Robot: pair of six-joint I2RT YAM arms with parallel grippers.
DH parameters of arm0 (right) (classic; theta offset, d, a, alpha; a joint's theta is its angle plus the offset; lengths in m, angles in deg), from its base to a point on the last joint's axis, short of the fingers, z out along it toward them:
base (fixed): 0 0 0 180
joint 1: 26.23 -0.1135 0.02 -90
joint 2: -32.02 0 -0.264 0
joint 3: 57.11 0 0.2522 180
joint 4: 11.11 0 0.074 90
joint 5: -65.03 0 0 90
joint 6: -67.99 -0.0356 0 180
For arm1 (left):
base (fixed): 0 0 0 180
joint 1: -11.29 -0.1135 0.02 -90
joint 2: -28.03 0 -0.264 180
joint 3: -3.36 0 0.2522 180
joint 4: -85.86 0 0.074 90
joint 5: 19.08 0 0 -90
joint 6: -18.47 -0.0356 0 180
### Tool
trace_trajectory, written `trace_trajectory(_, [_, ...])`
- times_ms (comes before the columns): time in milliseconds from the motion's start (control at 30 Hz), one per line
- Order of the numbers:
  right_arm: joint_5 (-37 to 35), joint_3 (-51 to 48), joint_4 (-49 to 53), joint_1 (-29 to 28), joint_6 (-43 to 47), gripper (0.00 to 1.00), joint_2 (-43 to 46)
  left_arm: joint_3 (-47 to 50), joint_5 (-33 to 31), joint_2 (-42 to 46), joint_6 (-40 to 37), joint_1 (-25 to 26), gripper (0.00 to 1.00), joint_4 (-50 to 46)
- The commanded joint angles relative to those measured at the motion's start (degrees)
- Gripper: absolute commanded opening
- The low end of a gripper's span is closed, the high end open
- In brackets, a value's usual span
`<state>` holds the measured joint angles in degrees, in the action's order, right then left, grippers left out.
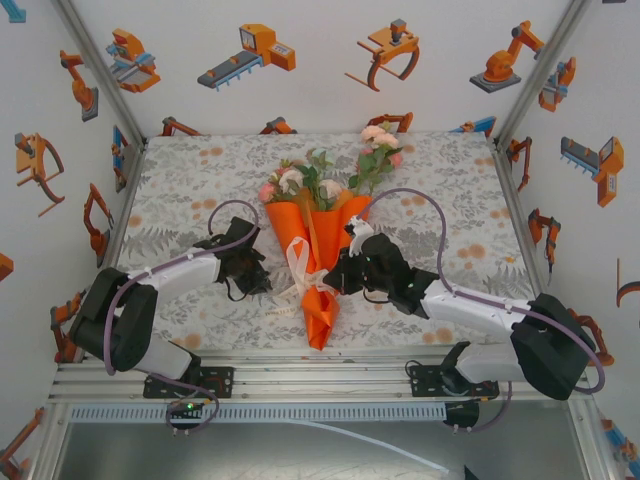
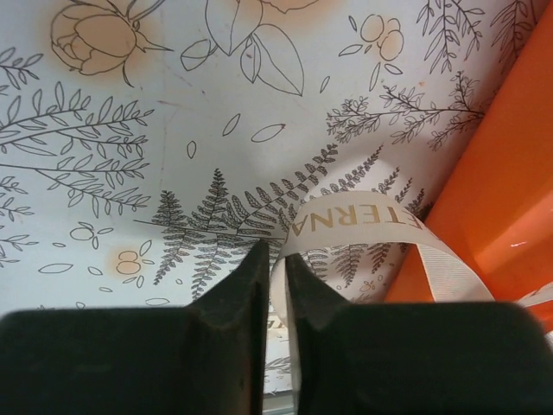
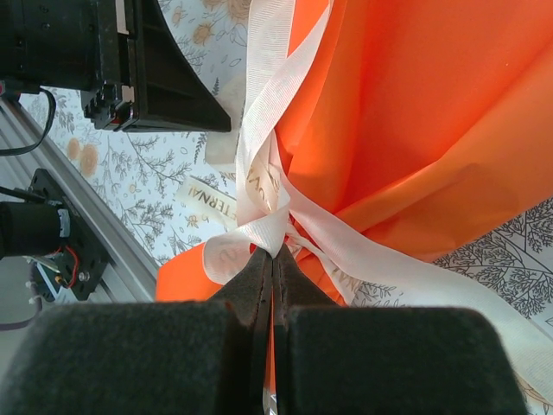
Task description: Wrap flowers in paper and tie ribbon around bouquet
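Observation:
The bouquet lies in the middle of the table: pink, peach and white flowers (image 1: 325, 180) top an orange paper (image 1: 318, 240) cone that points toward me. The cream ribbon (image 1: 298, 262) is wound round the cone's narrow part. My right gripper (image 1: 335, 278) reaches in from the right. Its pads are shut on the ribbon (image 3: 268, 156) at the knot, against the paper (image 3: 415, 112), as the right gripper (image 3: 273, 255) shows up close. My left gripper (image 1: 262, 275) sits just left of the cone. A printed ribbon (image 2: 363, 220) strand runs between its fingers; the left gripper (image 2: 275, 255) keeps a narrow gap.
A floral tablecloth (image 1: 200, 180) covers the table. An aluminium rail (image 1: 320, 375) runs along the near edge, close in front of the cone's tip. Walls printed with robot pictures stand on three sides. Purple-grey cables (image 1: 420, 200) loop above both arms.

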<state>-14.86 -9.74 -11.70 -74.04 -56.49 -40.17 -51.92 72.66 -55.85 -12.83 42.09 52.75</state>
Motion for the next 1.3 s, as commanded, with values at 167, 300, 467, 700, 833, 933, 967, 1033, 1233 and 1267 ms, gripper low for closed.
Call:
trace_trajectory(167, [1.8, 2.5, -3.3, -0.1, -1.3, 0.0, 0.1, -1.4, 4.6, 7.4, 1.8, 0.1, 0.0, -7.7])
trace_trajectory(300, [1.2, 2.5, -4.6, 0.0, -1.5, 0.0, -0.5, -0.8, 10.5, 14.3, 4.6, 0.5, 0.0, -9.9])
trace_trajectory(467, [1.4, 2.4, -6.2, 0.0, -1.7, 0.0, -1.4, -3.7, 16.5, 14.1, 7.5, 2.3, 0.0, -7.6])
trace_trajectory(700, [4.8, 2.1, -8.8, 0.0, -1.7, 0.01, -2.1, -10.0, 20.1, 5.8, 11.3, 5.9, 0.0, 0.7])
trace_trajectory(833, [6.1, 1.6, -10.1, 0.0, -1.5, 0.03, -2.1, -9.7, 20.2, 1.2, 14.8, 5.7, 0.0, 5.2])
trace_trajectory(933, [6.1, 1.1, -10.1, 0.0, -1.4, 0.05, -1.7, -8.2, 24.0, -1.1, 17.4, 6.2, 0.0, 11.9])
trace_trajectory(967, [5.9, 0.9, -9.9, 0.0, -1.2, 0.07, -1.4, -8.2, 24.7, -1.6, 17.7, 6.6, 0.0, 13.1])
trace_trajectory(1033, [4.8, 0.5, -9.1, 0.0, -0.6, 0.12, -1.1, -8.6, 24.6, -1.8, 17.5, 7.5, 0.0, 12.5])
trace_trajectory(1233, [3.5, 0.7, -5.8, 0.0, 3.2, 0.19, -1.1, -7.3, 25.6, -1.4, 19.0, 8.1, 0.0, 13.5])
trace_trajectory(1267, [3.5, 0.7, -5.8, 0.0, 3.7, 0.19, -1.1, -7.3, 25.9, -1.3, 19.2, 8.2, 0.0, 14.2])
